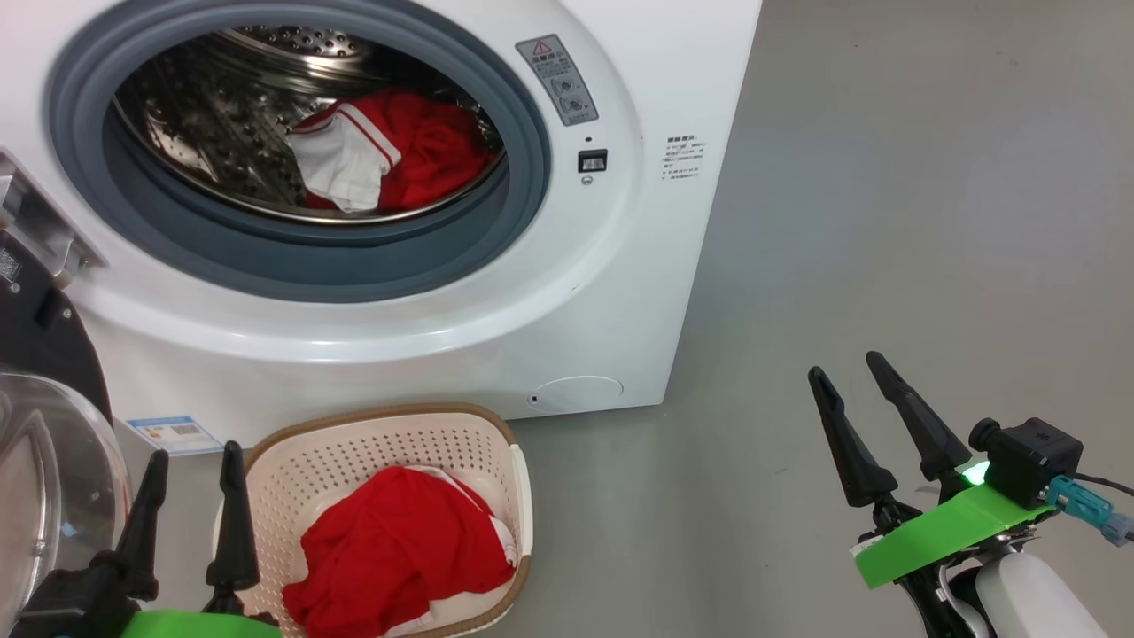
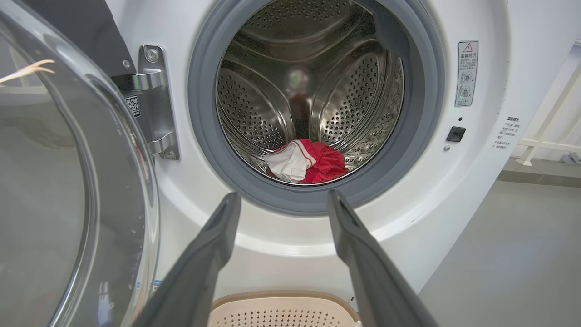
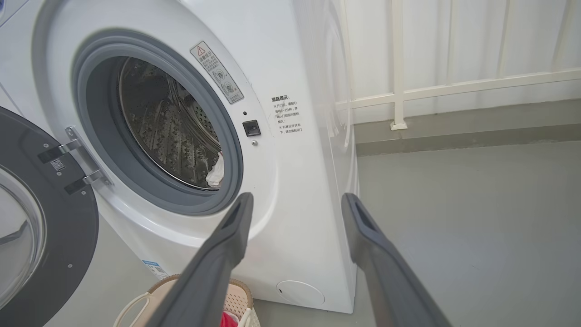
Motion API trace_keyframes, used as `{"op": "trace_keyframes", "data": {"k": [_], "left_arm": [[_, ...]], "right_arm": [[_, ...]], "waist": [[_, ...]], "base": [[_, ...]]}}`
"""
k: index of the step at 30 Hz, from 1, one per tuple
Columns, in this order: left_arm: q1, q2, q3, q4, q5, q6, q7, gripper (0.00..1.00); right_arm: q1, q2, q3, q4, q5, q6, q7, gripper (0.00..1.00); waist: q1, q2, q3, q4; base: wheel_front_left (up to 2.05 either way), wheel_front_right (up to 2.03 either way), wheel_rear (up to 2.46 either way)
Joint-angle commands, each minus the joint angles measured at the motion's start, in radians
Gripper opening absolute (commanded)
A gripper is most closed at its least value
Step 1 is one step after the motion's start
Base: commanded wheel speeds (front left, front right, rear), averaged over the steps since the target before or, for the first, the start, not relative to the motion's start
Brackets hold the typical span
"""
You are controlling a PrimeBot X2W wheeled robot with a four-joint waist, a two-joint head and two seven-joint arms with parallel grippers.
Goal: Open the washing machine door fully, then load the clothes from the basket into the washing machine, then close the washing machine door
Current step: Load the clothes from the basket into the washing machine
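Observation:
The white washing machine [image 1: 567,292] stands with its door [image 1: 40,443] swung open to the left. Red and white clothes [image 1: 390,155] lie in the steel drum. More red clothes [image 1: 399,549] fill the cream basket [image 1: 390,443] on the floor before the machine. My left gripper [image 1: 195,461] is open just left of the basket, nothing between its fingers. My right gripper [image 1: 850,368] is open over bare floor to the right of the machine. The left wrist view looks into the drum [image 2: 313,91], with the door glass [image 2: 59,181] at the left and the gripper [image 2: 281,200] open.
Grey floor [image 1: 886,221] stretches to the right of the machine. A white railing [image 3: 408,91] runs along the wall behind it. The door hinge [image 2: 154,100] sits left of the grey gasket [image 2: 204,118].

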Motion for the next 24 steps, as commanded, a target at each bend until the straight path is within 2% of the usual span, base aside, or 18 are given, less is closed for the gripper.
{"op": "trace_keyframes", "data": {"k": [1,11,24], "left_arm": [[-0.036,0.015,0.039,-0.019,0.012,-0.006,-0.008,1.0],[-0.051,0.013,0.038,-0.016,0.011,-0.014,-0.008,1.0],[-0.124,0.03,0.03,0.022,-0.003,-0.038,-0.008,1.0]], "right_arm": [[-0.012,-0.003,0.016,-0.026,0.001,0.002,-0.005,1.0],[-0.022,0.005,0.012,-0.036,-0.003,0.002,-0.005,1.0],[-0.055,0.032,-0.003,-0.054,-0.024,0.002,-0.005,1.0]], "waist": [[0.0,0.0,0.002,-0.001],[0.0,0.0,0.039,-0.011],[0.0,0.0,0.165,-0.023]], "base": [[0.0,0.0,0.0],[0.0,0.0,0.0],[0.0,0.0,0.0]]}}
